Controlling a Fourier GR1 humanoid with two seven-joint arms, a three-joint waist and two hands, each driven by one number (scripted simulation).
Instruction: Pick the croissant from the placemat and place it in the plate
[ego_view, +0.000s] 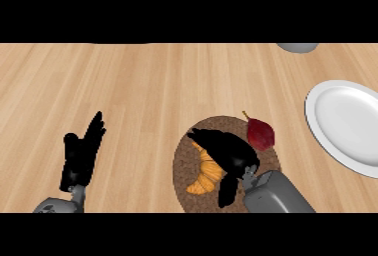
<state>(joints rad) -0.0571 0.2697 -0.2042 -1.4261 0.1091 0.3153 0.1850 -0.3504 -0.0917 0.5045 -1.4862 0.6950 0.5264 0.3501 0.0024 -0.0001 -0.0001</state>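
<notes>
An orange croissant lies on a round brown placemat at the lower middle of the head view. My right hand lies over its right side, fingers stretched toward the upper left and the thumb pointing down beside it; the croissant's right edge is hidden under the palm. The white plate sits at the right edge, partly cut off. My left hand rests open at the lower left, fingers up, away from the mat.
A dark red pear-shaped fruit lies on the placemat's upper right, just beside my right hand. A grey object peeks in at the top right. Bare wooden counter spreads across the left and top.
</notes>
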